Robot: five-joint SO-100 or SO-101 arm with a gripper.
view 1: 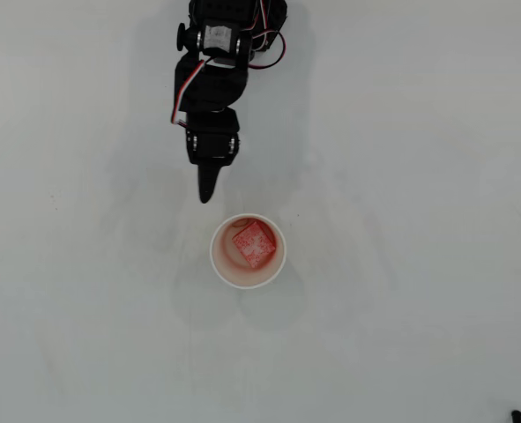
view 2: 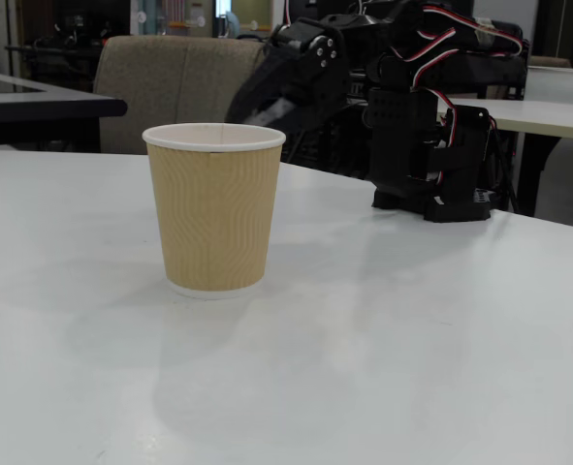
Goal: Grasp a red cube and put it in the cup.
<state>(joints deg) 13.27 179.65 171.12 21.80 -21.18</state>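
Note:
The red cube (view 1: 253, 244) lies inside the cup (view 1: 213, 254), which stands upright on the white table; the cup's inside is tinted red around it. In the fixed view the cup (view 2: 214, 213) shows a tan ribbed wall and a white rim, and the cube is hidden inside it. My gripper (view 1: 206, 195) is off the cup, just up and left of its rim in the overhead view, with its jaws together in one narrow point and nothing in them. In the fixed view the gripper (view 2: 254, 108) hangs behind the cup at about rim height.
The arm's black base (view 2: 431, 165) stands at the table's far side. A beige chair (view 2: 170, 73) and dark desks are behind the table. A small black object (view 1: 515, 414) sits at the bottom right corner of the overhead view.

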